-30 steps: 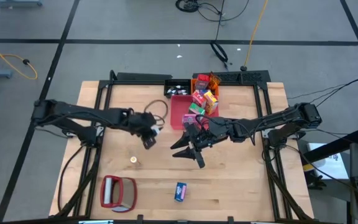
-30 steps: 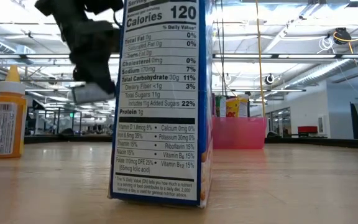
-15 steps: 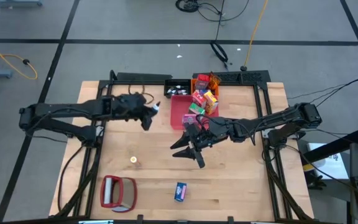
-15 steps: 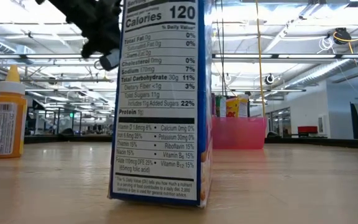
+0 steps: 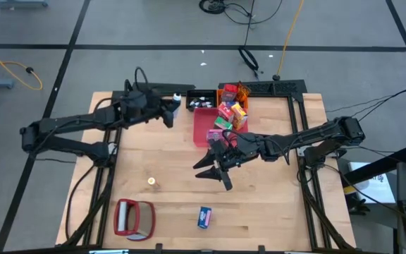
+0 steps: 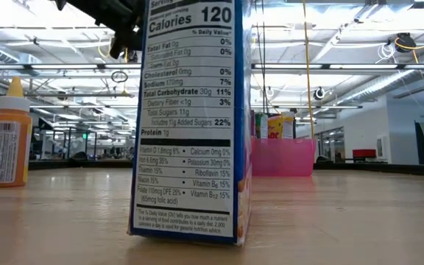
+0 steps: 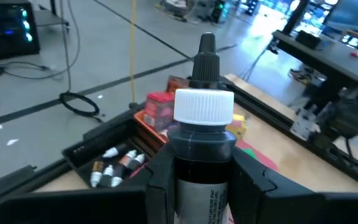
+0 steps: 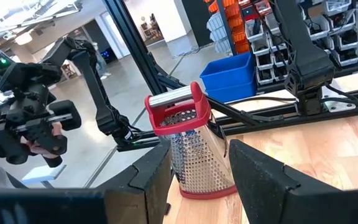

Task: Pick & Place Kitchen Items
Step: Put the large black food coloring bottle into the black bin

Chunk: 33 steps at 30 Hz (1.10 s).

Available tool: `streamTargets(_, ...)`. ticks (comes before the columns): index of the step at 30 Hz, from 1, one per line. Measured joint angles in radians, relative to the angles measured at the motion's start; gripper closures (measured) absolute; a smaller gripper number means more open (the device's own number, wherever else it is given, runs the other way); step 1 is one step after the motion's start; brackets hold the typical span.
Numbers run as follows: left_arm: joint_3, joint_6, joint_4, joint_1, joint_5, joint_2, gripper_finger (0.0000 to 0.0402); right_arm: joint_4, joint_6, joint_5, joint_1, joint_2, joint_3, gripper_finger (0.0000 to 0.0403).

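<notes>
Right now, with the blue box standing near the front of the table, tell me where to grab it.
Take the blue box by its upper part, with the jaws closing across its thin depth, and come straight down from above. It stands upright on the table, tall and thin, so a sideways approach would likely tip it. Nothing stands close around it.

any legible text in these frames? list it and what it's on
All on the nutrition panel of the blue carton, low view:
"Calories 120"
"Total Fat 0g 0%"
"Cholesterol 0mg 0%"
"Sodium 170mg 7%"
"Total Carbohydrate 30g 11%"
"Total Sugars 11g"
"Protein 1g"
"Thiamin 15%"
"Riboflavin 15%"
"Niacin 15%"
"Vitamin B6 15%"
"Vitamin B12 15%"
Footnote: too small.
Orange bottle label: too small.
Bottle held by the left gripper: print blurred.
</notes>
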Motion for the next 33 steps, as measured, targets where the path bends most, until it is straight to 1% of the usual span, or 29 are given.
streamTargets(5, 0.0, 0.005, 0.011, 0.052, 0.0, 0.005, 0.0309, 0.0, 0.0, 0.025, 0.0, 0.0, 0.0, 0.0248)
streamTargets(8, 0.0, 0.019, 0.039, 0.075, 0.0, 0.031, 0.0309, 0.0, 0.0, 0.024, 0.0, 0.0, 0.0, 0.0248)
streamTargets(10, 0.0, 0.035, 0.087, 0.087, 0.002, 0.056, 0.0309, -0.001, 0.004, 0.024, 0.0, 0.0, 0.0, 0.0248)
streamTargets(17, 0.0, 0.092, 0.231, 0.139, 0.004, 0.195, 0.0309, -0.001, 0.03, 0.023, 0.0, 0.0, 0.0, 0.0248)
streamTargets(20, 0.0, 0.095, 0.265, 0.167, 0.008, 0.257, 0.0309, 0.0, 0.03, 0.023, 0.0, 0.0, 0.0, 0.0248)
streamTargets(26, 0.0, 0.08, 0.391, 0.218, 0.111, 0.387, 0.0309, 0.0, 0.031, 0.025, 0.002, 0.0, 0.0, 0.0248)
streamTargets(33, 0.0, 0.074, 0.553, 0.251, 0.123, 0.512, 0.0309, 0.001, 0.085, 0.024, 0.002, 0.0, 0.0, 0.0248)
